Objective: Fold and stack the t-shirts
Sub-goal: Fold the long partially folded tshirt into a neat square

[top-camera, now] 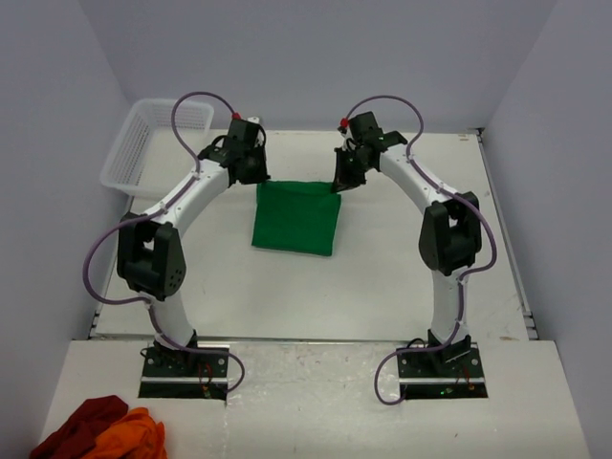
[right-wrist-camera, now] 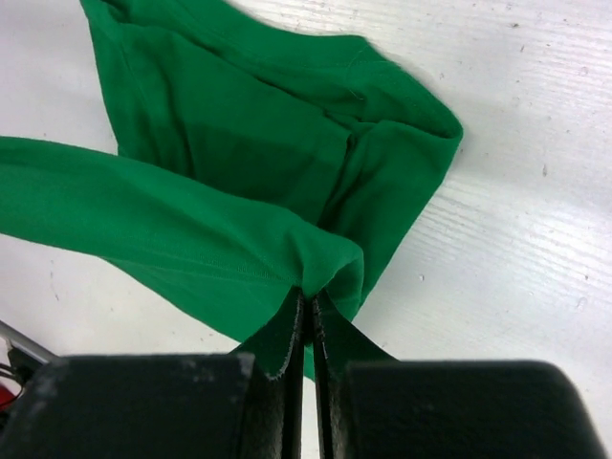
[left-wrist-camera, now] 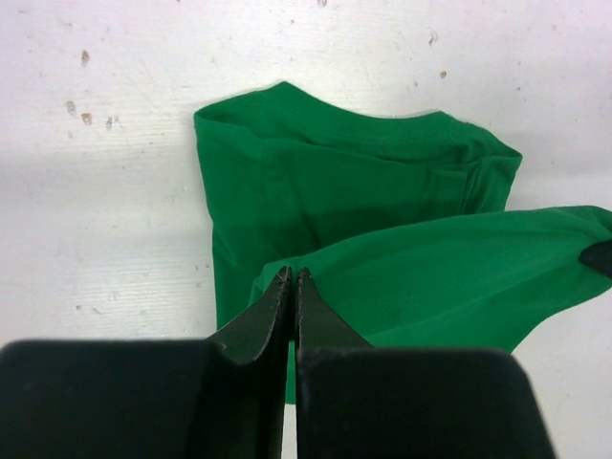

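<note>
The green t-shirt (top-camera: 297,218) lies partly folded in the middle of the table, its far edge lifted. My left gripper (top-camera: 260,179) pinches the far left corner of that edge; in the left wrist view the jaws (left-wrist-camera: 293,272) are shut on the green cloth (left-wrist-camera: 449,277). My right gripper (top-camera: 339,184) holds the far right corner; in the right wrist view its jaws (right-wrist-camera: 308,292) are shut on a bunched fold of the t-shirt (right-wrist-camera: 191,220). The lifted edge stretches between both grippers above the lower layers (left-wrist-camera: 316,182).
A white mesh basket (top-camera: 153,139) stands at the far left corner of the table. Dark red and orange cloths (top-camera: 100,432) lie on the near ledge at the bottom left, beside the left arm's base.
</note>
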